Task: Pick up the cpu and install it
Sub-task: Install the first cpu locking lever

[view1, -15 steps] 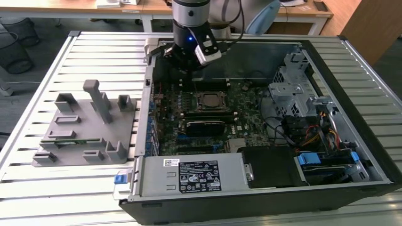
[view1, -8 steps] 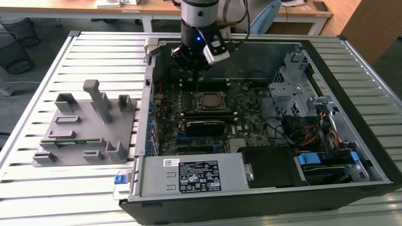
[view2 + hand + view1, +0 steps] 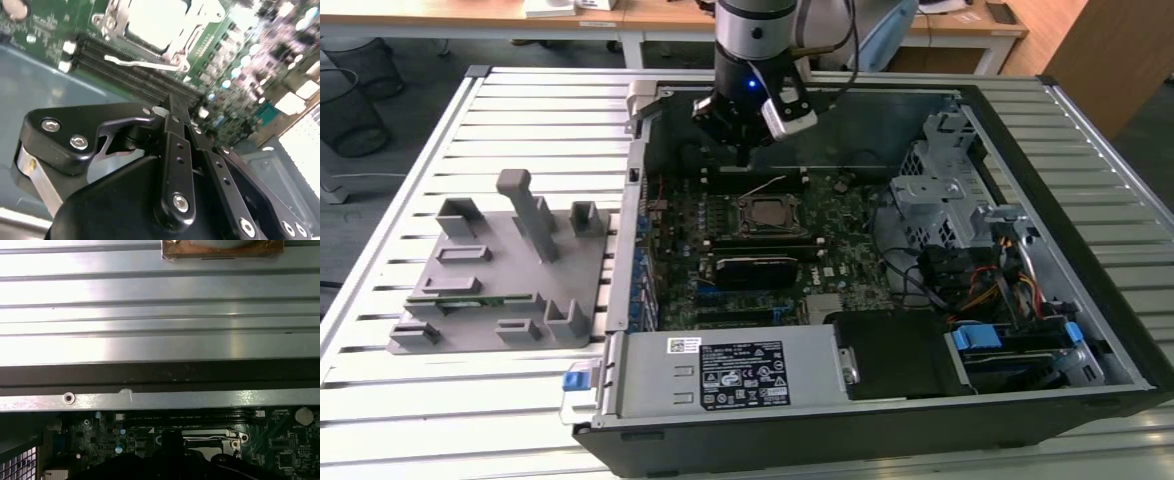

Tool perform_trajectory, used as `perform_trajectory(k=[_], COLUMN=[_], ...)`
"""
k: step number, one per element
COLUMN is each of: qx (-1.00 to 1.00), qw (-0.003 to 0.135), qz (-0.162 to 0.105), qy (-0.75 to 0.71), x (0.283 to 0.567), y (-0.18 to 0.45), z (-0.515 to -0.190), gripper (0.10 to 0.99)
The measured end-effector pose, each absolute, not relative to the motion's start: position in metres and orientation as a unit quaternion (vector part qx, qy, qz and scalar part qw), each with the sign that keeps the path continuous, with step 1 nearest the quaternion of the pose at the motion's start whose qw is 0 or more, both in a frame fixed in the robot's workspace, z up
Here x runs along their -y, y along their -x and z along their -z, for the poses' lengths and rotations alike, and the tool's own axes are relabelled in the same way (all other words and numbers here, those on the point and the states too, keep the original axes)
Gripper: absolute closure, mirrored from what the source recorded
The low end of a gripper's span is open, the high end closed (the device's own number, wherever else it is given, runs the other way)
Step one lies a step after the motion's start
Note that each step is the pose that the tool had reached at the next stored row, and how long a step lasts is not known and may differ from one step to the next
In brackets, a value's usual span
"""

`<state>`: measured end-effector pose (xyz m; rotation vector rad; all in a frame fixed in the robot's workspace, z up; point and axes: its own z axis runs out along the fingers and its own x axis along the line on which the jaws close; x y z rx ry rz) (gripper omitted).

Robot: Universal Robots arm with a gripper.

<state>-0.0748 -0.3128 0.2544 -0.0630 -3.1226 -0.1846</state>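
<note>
The cpu (image 3: 767,213) lies flat in the black-framed socket at the middle of the motherboard (image 3: 841,225), its silvery top facing up. In the second wrist view the cpu (image 3: 152,20) looks bright, with metal frame parts around it and a thin socket lever (image 3: 142,64) lying beside it. My gripper (image 3: 742,158) hangs above the board's far edge, a little beyond the socket and apart from it. Its black fingers (image 3: 176,145) meet at the tip, and my gripper (image 3: 172,107) is shut with nothing in it.
The open computer case (image 3: 1121,330) lies on a slatted metal table (image 3: 520,110). A grey fixture block (image 3: 500,275) with upright posts stands at the exterior view's left. A power supply (image 3: 734,370), cables and a drive cage (image 3: 947,170) crowd the case. The first wrist view shows the case rim (image 3: 160,400).
</note>
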Motion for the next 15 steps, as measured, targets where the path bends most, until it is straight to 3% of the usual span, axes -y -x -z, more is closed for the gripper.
perform_trajectory(k=[15], qx=[0.998], qw=[0.007], qz=[0.062], qy=[0.004], x=[0.3178], y=[0.0678], z=[-0.2466], gripper=[0.98])
